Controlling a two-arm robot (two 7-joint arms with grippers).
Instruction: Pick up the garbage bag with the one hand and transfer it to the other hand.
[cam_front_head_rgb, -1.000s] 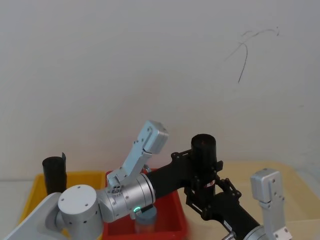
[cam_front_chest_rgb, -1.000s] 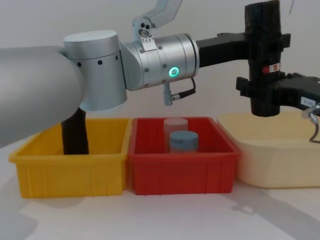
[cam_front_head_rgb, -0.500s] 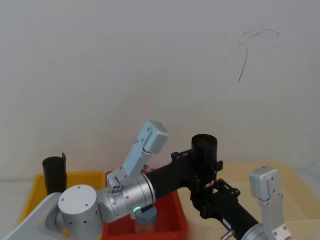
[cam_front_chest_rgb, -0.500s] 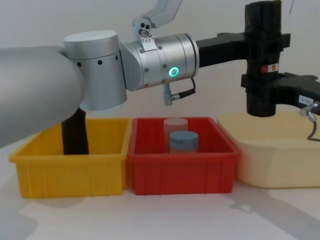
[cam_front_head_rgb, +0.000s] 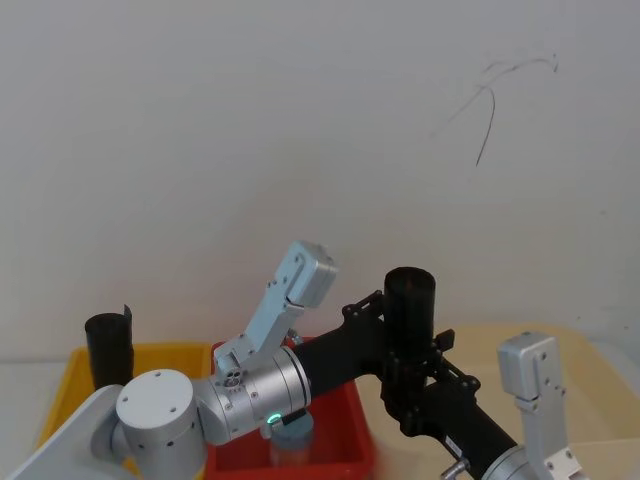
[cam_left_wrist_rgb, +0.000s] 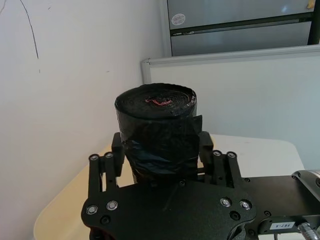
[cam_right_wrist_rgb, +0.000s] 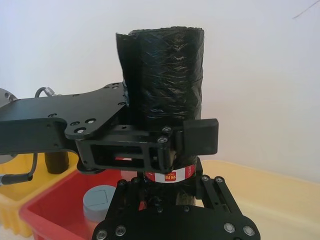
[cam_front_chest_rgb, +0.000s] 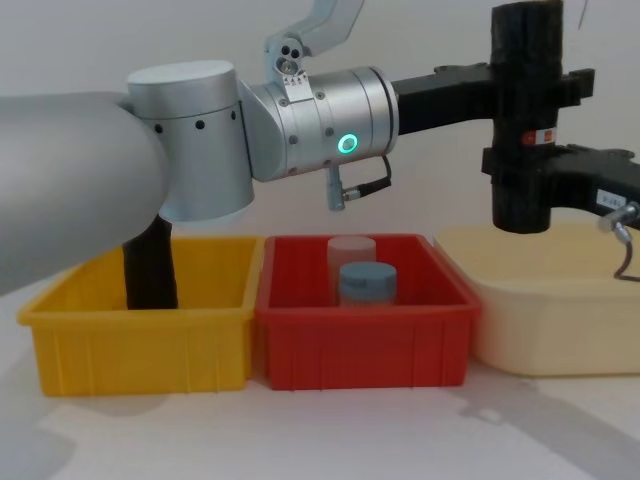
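Nearest the robot, the left arm's silver wrist with its green ring light reaches across above the surface (cam_front_chest_rgb: 300, 430). On the surface, three bins stand side by side: a yellow bin (cam_front_chest_rgb: 140, 345) holding a plain black roll (cam_front_chest_rgb: 150, 265), a red bin (cam_front_chest_rgb: 360, 340) holding two capped jars (cam_front_chest_rgb: 367, 283), and a cream bin (cam_front_chest_rgb: 540, 320).

Higher up and farther out, the garbage bag (cam_front_chest_rgb: 520, 125) stands upright in the air, above the near left end of the cream bin. The left gripper (cam_front_chest_rgb: 525, 85) has begun to open around its upper half. The right gripper (cam_front_chest_rgb: 520, 185), coming in from the right, appears clamped around the lower half, just beneath the red-and-white label. A bare white wall (cam_front_head_rgb: 300, 120) lies behind.

This looks like the hand-over itself, with both grippers around the roll. Next, the left gripper would need to finish letting go and draw back toward the left, but only once the right gripper's hold is firm. The slick plastic wrap could slide, so the roll should stay upright.
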